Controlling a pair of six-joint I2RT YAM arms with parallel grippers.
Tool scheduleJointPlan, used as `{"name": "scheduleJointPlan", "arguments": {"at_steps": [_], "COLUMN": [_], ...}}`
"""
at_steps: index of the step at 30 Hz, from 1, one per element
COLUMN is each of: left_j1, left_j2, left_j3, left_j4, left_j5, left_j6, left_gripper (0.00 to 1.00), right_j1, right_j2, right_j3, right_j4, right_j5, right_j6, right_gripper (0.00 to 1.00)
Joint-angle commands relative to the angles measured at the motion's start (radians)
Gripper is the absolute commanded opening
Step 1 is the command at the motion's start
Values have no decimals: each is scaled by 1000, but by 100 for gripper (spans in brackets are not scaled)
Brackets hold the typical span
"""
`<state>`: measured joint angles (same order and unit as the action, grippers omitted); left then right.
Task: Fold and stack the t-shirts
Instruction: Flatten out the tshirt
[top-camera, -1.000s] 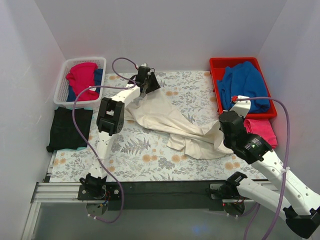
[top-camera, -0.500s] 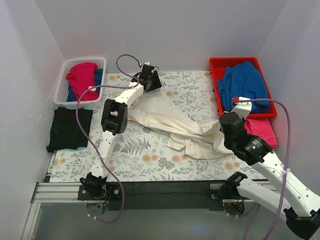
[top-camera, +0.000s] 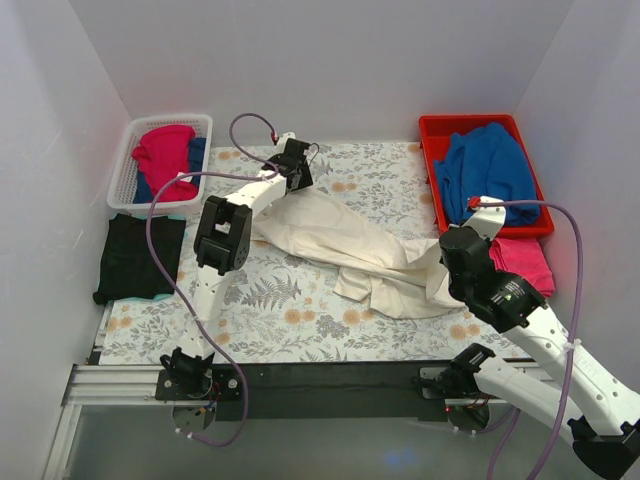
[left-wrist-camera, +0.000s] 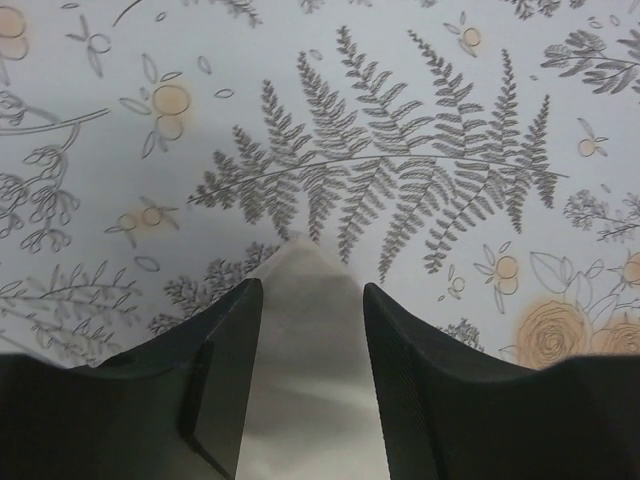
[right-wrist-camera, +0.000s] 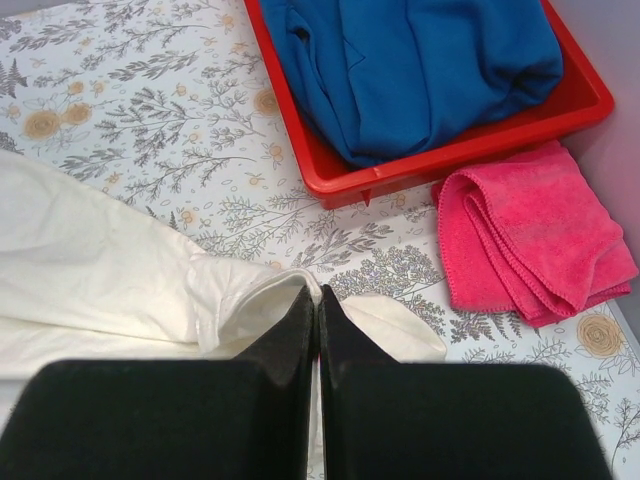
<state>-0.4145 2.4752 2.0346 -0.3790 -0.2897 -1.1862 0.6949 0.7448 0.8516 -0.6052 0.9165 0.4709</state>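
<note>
Two slim robot arms seen from above. The left arm (top-camera: 215, 240), based at 7 o'clock, has white tube links joined by boxy black joint housings, and a thin purple cable (top-camera: 148, 245) loops loosely alongside it. The right arm (top-camera: 540, 325), based at 5 o'clock, is built alike; its own purple cable (top-camera: 515, 201) ends in a small red connector (top-camera: 470, 200). Both bases are bolted to a black rail (top-camera: 330, 378) at 6 o'clock. Close up, the left gripper (left-wrist-camera: 310, 290) has matte black fingers (left-wrist-camera: 440, 400) with finely ribbed inner faces. The right gripper (right-wrist-camera: 315, 300) has smooth black wedge-shaped fingers (right-wrist-camera: 285, 345).
</note>
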Motion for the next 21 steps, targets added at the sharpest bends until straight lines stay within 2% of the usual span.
{"name": "scheduleJointPlan", "arguments": {"at_steps": [1,4,8,10,11,15,21], "left_j1": [14,14,16,14,14,16,16], "left_j2": [28,-18,2,14,22,19,16], "left_j3": [-174,-289,-298,-272,-266,-255,-234], "left_j4": [-252,-198,-195,-213,-219,-225,-238], "left_j5": [-74,-34,-11,-2,1,1,12], "left_j6": [7,-4,5,10,13,22,40], "left_gripper": [46,51,53,48,41,24,18], "right_j1": [2,0,0,0,0,0,0], "right_j2": [-10,-4,-2,-8,-12,-24,-24], "right_j3": [-13,-13,-11,-13,-14,-14,-6], "right_j4": [28,31,33,33,32,35,35], "right_j5": [18,13,8,7,8,13,9], "right_j6": [28,28,28,28,28,28,21], "right_gripper": [1,1,1,1,1,1,1]}}
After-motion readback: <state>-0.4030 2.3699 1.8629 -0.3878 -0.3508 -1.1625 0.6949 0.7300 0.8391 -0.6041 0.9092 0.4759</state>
